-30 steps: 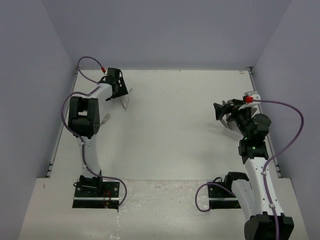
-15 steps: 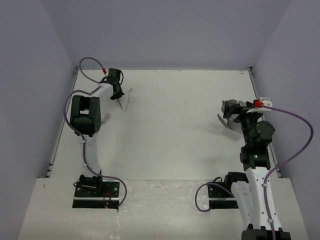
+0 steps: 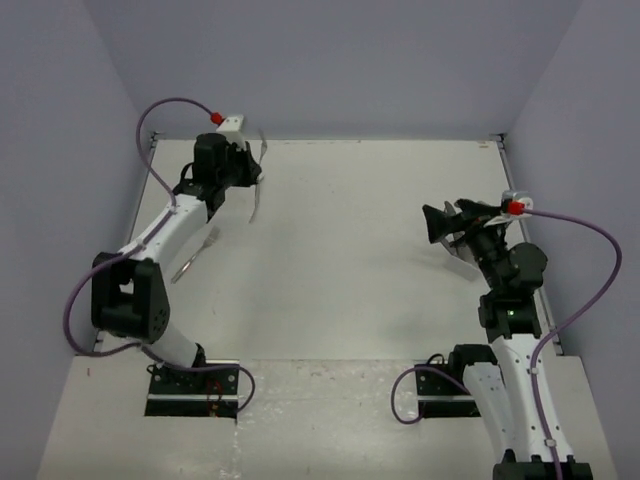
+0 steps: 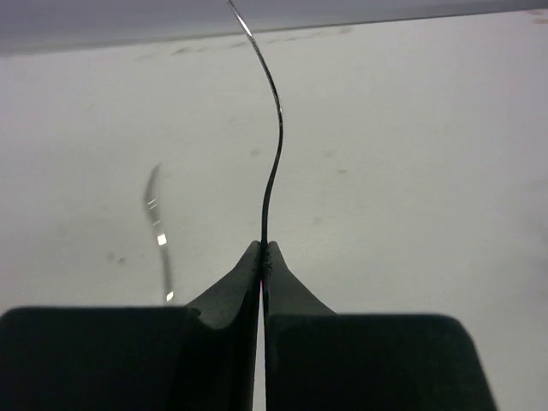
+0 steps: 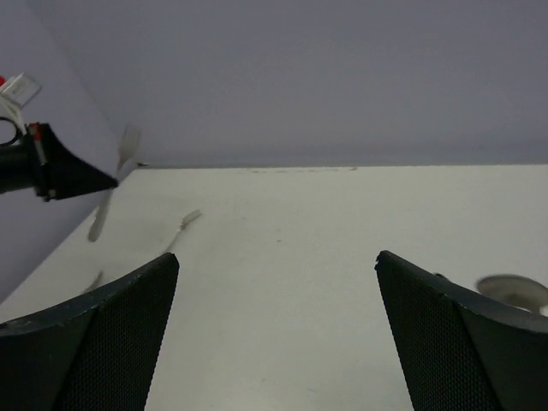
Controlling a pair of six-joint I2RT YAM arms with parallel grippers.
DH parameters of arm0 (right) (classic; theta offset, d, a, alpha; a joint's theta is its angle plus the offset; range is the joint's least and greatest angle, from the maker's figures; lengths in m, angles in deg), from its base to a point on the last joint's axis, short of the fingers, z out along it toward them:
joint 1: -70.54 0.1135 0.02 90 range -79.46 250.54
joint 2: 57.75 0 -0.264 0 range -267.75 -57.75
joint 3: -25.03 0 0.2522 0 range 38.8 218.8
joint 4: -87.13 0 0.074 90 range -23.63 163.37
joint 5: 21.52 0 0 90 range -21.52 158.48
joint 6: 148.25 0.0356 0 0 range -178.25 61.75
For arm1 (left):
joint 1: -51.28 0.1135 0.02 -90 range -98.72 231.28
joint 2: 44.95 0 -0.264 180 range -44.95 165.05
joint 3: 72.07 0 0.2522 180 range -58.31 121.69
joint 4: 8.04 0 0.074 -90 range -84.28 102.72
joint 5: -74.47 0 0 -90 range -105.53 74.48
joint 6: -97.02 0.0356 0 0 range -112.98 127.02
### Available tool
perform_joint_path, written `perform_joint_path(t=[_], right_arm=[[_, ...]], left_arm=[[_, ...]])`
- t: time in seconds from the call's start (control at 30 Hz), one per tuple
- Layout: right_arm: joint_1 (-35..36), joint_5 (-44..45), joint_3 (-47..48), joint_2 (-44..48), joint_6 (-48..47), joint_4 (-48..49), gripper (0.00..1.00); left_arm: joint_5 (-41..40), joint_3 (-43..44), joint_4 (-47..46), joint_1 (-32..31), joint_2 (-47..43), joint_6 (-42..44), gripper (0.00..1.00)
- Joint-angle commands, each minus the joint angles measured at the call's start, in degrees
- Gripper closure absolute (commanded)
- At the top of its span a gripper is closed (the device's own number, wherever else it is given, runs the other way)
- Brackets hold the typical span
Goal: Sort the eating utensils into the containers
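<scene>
My left gripper (image 3: 246, 176) is at the far left of the table, shut on a slim silver utensil (image 3: 254, 205) held about mid-length and standing nearly upright. In the left wrist view the gripper (image 4: 264, 248) pinches this utensil (image 4: 275, 128), seen edge-on and curving upward. A fork (image 3: 195, 254) lies on the table beside that arm, blurred in the left wrist view (image 4: 157, 224). My right gripper (image 3: 441, 222) hangs open at the right side, nothing between its fingers (image 5: 94, 334). A container's round metal rim stands just right of it. The containers are partly in view.
Grey walls close in the table on the left, back and right. From the right wrist view I see the left gripper (image 5: 60, 171) with its utensil (image 5: 116, 175), the fork (image 5: 183, 226) and another silver piece (image 5: 94, 279) near the left wall.
The left gripper has shut on the utensil and raised it off the table, and the left arm has swung into a more stretched pose. The right gripper shifted only slightly and stays open.
</scene>
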Motion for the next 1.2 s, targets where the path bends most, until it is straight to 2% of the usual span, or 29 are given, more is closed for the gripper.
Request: perform_joint_path(t=[0.0,0.13,0.27,0.37,0.43,0.53,0.57,0.6,0.73,0.83,0.87,0.93,0.97,1.03,1.07,1.17], right_arm=[[7.24,-9.22,0.07,-3.10,6.59,9.86,0.01],[17.28,-10.64,1.21,-8.81,7.03,15.57,0.01],[22.56,-8.54,0.95,-11.72,7.74,24.62,0.01],[24.93,-6.33,1.04,-13.12,8.18,26.84,0.01],[25.73,-6.07,0.52,-13.83,9.06,28.85,0.01],[27.14,-5.45,-1.24,-14.09,10.38,33.25,0.09],[27.57,-5.45,-1.42,-14.35,10.73,33.78,0.19],[27.66,-6.15,-1.25,-14.53,10.82,33.96,0.22],[28.37,-5.98,-1.07,-14.62,10.64,31.86,0.25],[28.46,-5.54,-1.59,-14.10,10.99,31.15,0.39],[28.46,-5.63,-1.94,-14.01,11.43,31.58,0.50],[28.63,-5.63,-2.30,-13.74,11.61,31.76,0.60],[28.72,-5.80,-2.04,-13.57,11.43,31.68,0.71],[28.72,-6.59,-1.69,-13.57,11.17,31.41,0.84],[28.81,-7.12,-1.51,-13.65,10.30,31.32,0.98],[28.81,-6.60,-0.98,-13.22,8.02,30.89,1.00]], left_arm=[[17.61,-4.74,-12.95,-9.38,-10.77,9.23,1.00],[28.40,-10.10,-17.87,-18.55,-16.49,9.86,1.00],[28.79,-12.13,-22.00,-26.80,-18.86,2.94,1.00],[29.31,-16.17,-30.67,-30.24,-20.53,-3.03,1.00],[28.97,-16.97,-32.21,-31.48,-20.98,-5.34,1.00],[28.44,-16.88,-32.74,-33.33,-20.98,-5.96,1.00],[28.70,-16.80,-33.00,-33.77,-20.98,-6.05,1.00],[28.61,-16.88,-33.26,-33.94,-20.98,-6.40,1.00],[28.88,-16.97,-36.60,-34.82,-21.15,-9.03,1.00],[28.26,-17.24,-38.62,-35.00,-20.98,-10.88,1.00],[28.17,-17.41,-38.98,-35.00,-21.06,-11.41,1.00],[28.00,-17.32,-39.77,-35.09,-21.06,-12.03,1.00],[28.08,-17.24,-39.86,-35.09,-20.89,-12.29,1.00],[28.44,-17.24,-40.82,-35.09,-20.98,-12.73,1.00],[28.61,-17.24,-41.26,-35.26,-20.89,-12.82,1.00],[28.44,-15.75,-39.61,-35.27,-20.37,-12.03,0.99]])
